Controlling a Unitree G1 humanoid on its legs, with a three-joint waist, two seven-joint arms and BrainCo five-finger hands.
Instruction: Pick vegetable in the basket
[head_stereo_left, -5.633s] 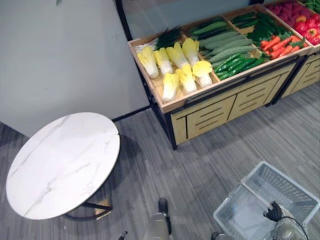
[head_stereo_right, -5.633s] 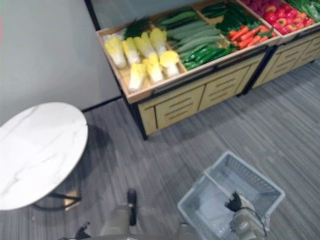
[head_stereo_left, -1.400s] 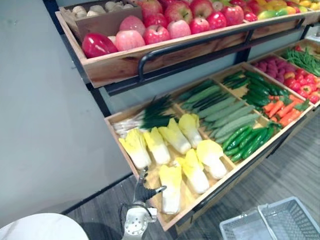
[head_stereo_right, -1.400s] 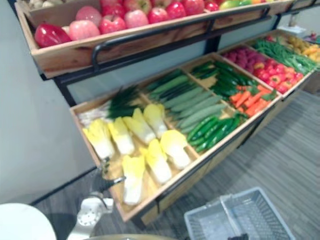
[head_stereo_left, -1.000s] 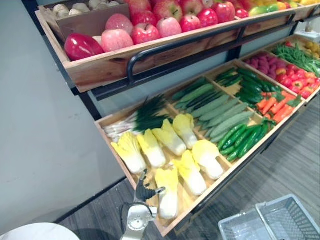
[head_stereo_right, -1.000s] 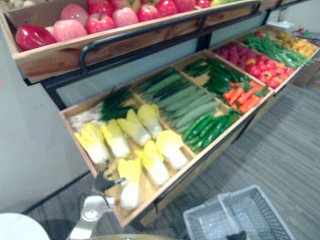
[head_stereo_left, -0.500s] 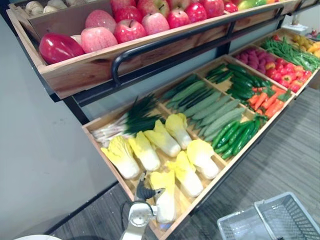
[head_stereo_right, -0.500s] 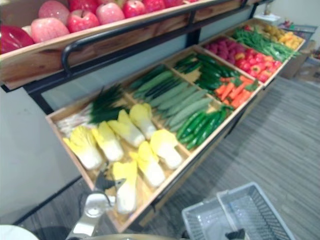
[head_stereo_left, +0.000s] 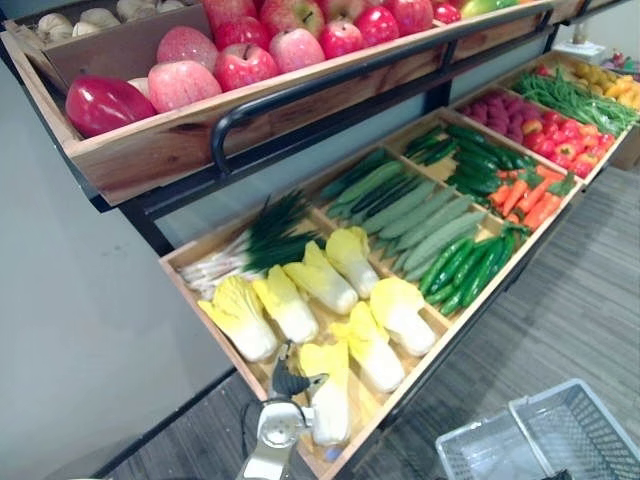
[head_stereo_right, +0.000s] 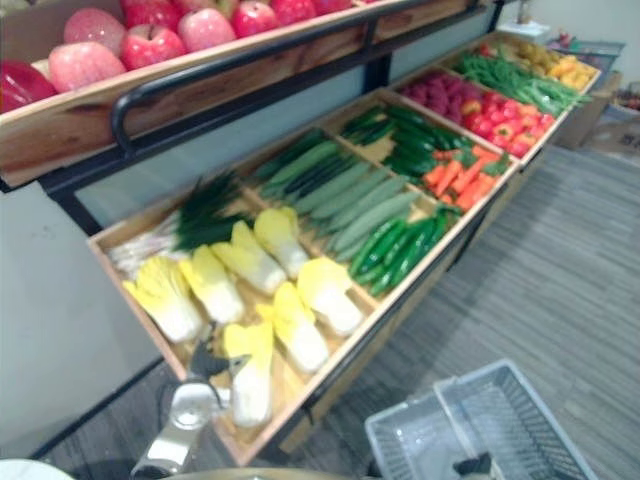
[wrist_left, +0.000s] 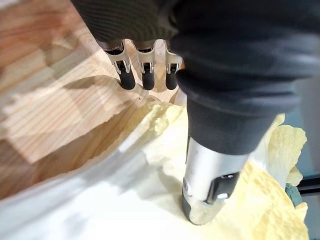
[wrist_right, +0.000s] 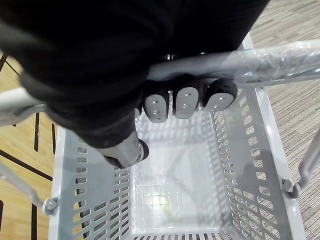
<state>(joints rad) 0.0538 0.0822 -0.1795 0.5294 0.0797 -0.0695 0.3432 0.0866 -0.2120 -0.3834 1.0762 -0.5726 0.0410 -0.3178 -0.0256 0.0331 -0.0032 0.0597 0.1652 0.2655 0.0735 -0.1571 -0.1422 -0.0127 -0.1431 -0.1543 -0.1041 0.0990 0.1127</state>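
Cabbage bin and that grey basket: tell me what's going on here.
The robot is picking a vegetable from the display. Its left hand is down on the nearest cabbage in the wooden bin, thumb resting on the leaves, fingers straight and not closed round it. Its right hand carries the grey basket by its handle, fingers curled round it. The basket is empty.

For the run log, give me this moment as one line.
left hand: open, thumb on cabbage | right hand: shut on basket handle | basket: empty
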